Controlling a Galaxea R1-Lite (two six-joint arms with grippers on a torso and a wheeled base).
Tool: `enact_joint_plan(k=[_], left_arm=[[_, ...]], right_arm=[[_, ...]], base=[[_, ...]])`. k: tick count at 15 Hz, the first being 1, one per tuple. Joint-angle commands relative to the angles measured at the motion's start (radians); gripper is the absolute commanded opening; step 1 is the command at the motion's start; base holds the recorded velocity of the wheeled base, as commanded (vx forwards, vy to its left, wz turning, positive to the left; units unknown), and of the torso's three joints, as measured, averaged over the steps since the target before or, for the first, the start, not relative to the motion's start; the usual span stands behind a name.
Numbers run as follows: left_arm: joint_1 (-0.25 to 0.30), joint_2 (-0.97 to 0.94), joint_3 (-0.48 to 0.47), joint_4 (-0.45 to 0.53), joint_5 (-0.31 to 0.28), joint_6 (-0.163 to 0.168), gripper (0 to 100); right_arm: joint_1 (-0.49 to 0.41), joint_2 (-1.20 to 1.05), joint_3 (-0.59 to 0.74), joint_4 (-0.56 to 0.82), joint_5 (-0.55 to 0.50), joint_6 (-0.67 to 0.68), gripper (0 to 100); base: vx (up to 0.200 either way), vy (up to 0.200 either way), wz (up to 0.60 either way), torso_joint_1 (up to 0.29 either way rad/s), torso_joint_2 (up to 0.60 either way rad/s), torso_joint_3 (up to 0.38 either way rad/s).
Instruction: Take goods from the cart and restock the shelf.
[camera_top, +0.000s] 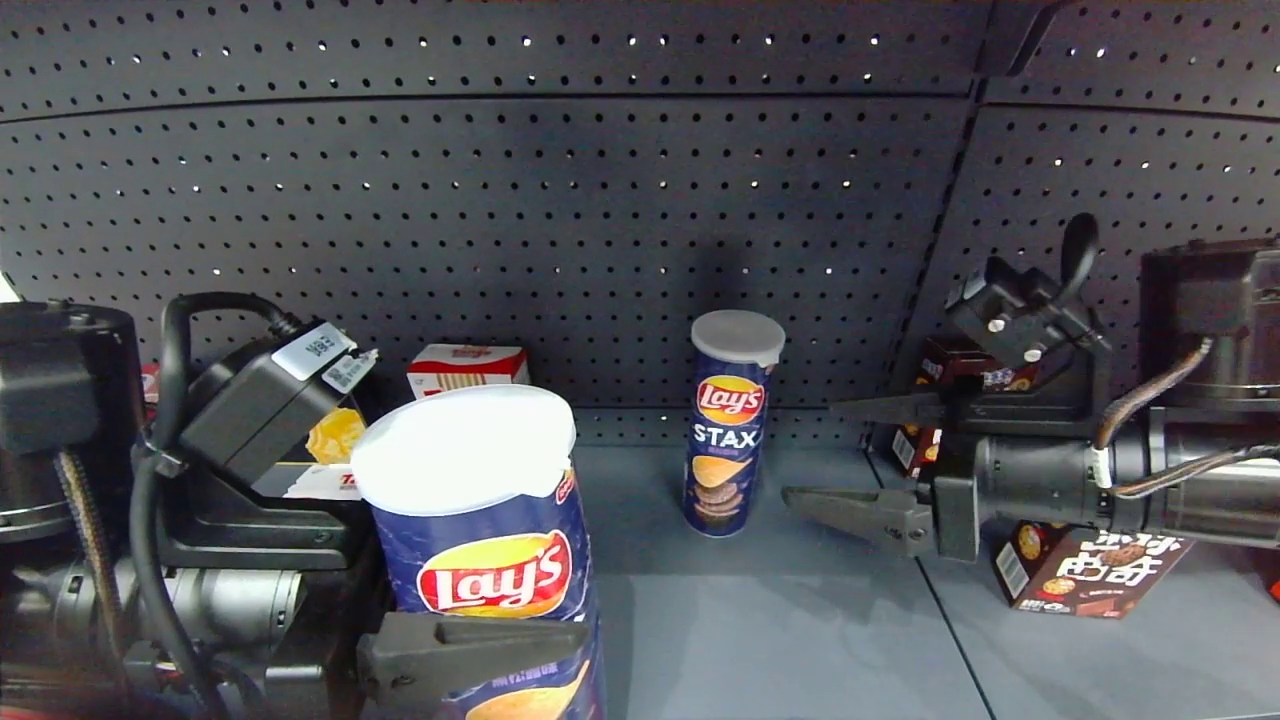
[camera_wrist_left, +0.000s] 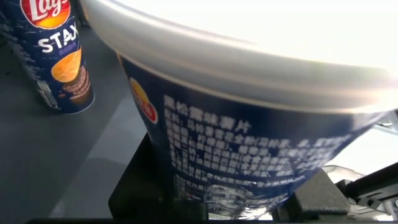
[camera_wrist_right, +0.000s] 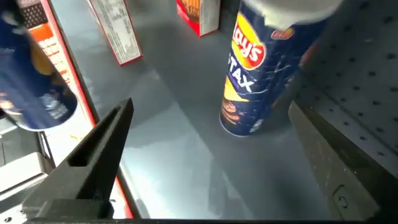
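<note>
Left gripper (camera_top: 480, 625) first: its jaws are clamped on the lower body of a blue chip can (camera_top: 480, 520), with one dark finger (camera_top: 470, 645) lying across the front of the tube. The held can is roughly upright, white lid on top, at the near left of the shelf (camera_top: 800, 620). Whether its base touches the shelf floor cannot be told. From the left wrist, the can (camera_wrist_left: 249, 143) looms close, lid rim and printed side.

Over to the right gripper (camera_top: 810, 450): jaws spread wide, nothing between them, pointing leftward just above the shelf floor. Just off its fingertips and clear of them stands a second chip can (camera_top: 727, 425), upright on the shelf near the pegboard back (camera_top: 600, 200), lid on. The right wrist shows that can (camera_wrist_right: 261, 74) just ahead of the open gripper (camera_wrist_right: 210, 106), and it stands well apart from the held one.

Further out, a red-and-white box (camera_top: 467, 368) sits at the back behind the held can. A dark brown box (camera_top: 1095, 572) lies on the shelf under the right arm, and another dark box (camera_top: 940, 365) stands behind it.
</note>
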Motion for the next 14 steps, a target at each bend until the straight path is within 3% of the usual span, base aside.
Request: enact_joint_plan(k=[1,9,14], left_arm=[[-0.001,0.001,-0.003,0.000,0.000,0.000,0],[0.001,0.004,-0.010,0.000,0.000,0.000,0],[-0.004,0.012,-0.022,0.000,0.000,0.000,0]], right_arm=[[-0.022,0.044,-0.003,-0.001,0.010,-0.001,100],[-0.114,0.179,-0.066,-0.024,0.028,-0.015,100],[-0.135,0.299,-0.124,-0.085,0.131,-0.035,100]], base=[[0.000,0.000,0.00,0.000,0.00,0.000],[0.000,0.000,0.00,0.000,0.00,0.000],[0.000,0.000,0.00,0.000,0.00,0.000]])
